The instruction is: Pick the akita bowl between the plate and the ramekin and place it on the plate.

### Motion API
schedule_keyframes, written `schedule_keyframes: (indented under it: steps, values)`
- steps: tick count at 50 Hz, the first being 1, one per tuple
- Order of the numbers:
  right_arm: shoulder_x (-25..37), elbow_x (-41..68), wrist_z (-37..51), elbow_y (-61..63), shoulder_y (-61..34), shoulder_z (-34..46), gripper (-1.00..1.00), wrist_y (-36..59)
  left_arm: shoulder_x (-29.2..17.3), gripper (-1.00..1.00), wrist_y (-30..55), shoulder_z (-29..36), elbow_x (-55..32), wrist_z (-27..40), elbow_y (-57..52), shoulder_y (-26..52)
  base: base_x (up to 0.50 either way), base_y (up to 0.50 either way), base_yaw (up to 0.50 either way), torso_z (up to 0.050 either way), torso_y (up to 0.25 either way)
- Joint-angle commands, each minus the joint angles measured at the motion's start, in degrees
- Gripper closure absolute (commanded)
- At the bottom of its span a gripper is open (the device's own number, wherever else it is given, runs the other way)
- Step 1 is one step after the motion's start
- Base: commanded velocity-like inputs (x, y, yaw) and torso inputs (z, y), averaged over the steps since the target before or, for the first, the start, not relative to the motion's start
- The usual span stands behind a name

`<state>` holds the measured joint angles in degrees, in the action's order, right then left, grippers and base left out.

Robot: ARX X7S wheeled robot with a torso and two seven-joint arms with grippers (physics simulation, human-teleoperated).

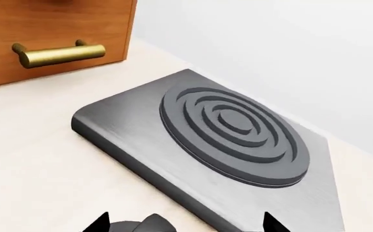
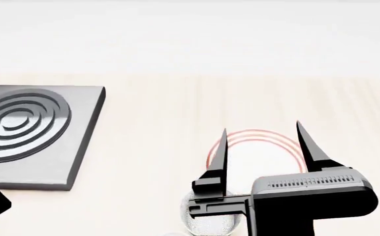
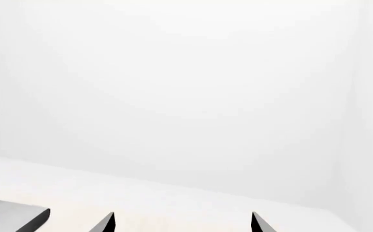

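Trouble, as I judge it, starts with how little each camera gives me. My left wrist camera shows only the grey brushed-metal hob slab [image 1: 238, 159] with its raised ringed burner, lying on the pale cream counter [image 1: 32, 164], and a wooden drawer front with a brass bar handle [image 1: 57, 53] beyond it; the two dark tips of my left gripper [image 1: 185, 223] sit well apart at the picture's edge, holding nothing, and no bowl, plate or cup appears there. From my head camera, my right gripper [image 2: 264, 142] hangs with its long black fingers [image 2: 219, 157] spread wide over the flat white plate with thin red rings [image 2: 259, 157], while the small grey-and-white speckled akita bowl [image 2: 209, 223] sits nearer to me, just under the gripper's body and half hidden by it. The ramekin I cannot make out. My right wrist camera sees only blank white wall, a strip of counter and a corner of the hob between the parted tips, so it is aimed outward, not down. The risks, then: descending where I am, I would close on the plate rather than the bowl; pulling back blind, my gripper body could knock the bowl or tip it.
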<state>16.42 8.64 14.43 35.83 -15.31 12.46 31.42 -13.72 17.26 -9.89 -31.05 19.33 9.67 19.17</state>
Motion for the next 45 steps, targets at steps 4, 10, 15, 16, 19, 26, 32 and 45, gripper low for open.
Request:
schedule_keyframes:
  steps: [4, 10, 15, 16, 19, 26, 32, 45]
  values:
    - [0.22, 0.37, 0.23, -0.14, 0.01, 0.12, -1.0, -0.18, 0.08, -1.0, -0.23, 0.67, -1.37, -0.18, 0.24, -0.13, 0.32, 0.0, 0.0, 0.0, 0.0]
    - [0.25, 0.52, 0.45, 0.11, -0.09, 0.18, -1.0, 0.12, 0.07, -1.0, -0.46, 0.83, -1.33, -0.2, 0.62, 0.0, 0.32, 0.0, 0.0, 0.0, 0.0]
    - [0.31, 0.66, 0.42, -0.31, -0.08, 0.25, -1.0, -0.28, 0.01, -1.0, -0.42, 0.92, -1.44, -0.13, 0.53, -0.06, 0.32, 0.0, 0.0, 0.0, 0.0]
    - [0.35, 0.61, 0.47, -0.32, -0.07, 0.3, -1.0, -0.27, 0.02, -1.0, -0.49, 0.94, -1.43, -0.16, 0.67, -0.01, 0.32, 0.0, 0.0, 0.0, 0.0]
    - [0.22, 0.5, 0.83, -0.4, -0.19, 0.4, -1.0, 0.08, 0.02, -1.0, -0.58, 0.98, -1.42, -0.19, 0.92, 0.1, 0.32, 0.0, 0.0, 0.0, 0.0]
    - [-0.88, 1.71, 2.43, -1.75, -1.08, -0.3, -1.0, 5.23, -0.05, -1.0, -0.57, 1.06, -1.56, -0.05, 0.9, 0.05, 0.11, 0.0, 0.0, 0.0, 0.0]
    - [-1.98, 4.13, 2.64, -2.82, -2.1, -1.48, -1.0, 9.32, -0.14, -1.0, -0.45, 1.12, -1.73, 0.11, 0.72, 0.02, 0.0, 0.0, 0.0, 0.0, 0.0]
    - [-2.91, 9.43, 1.73, -4.45, -4.84, -3.07, -1.0, 18.12, -0.27, -1.0, -0.68, 1.3, -1.88, 0.24, 0.66, -0.05, 0.0, 0.0, 0.0, 0.0, 0.0]
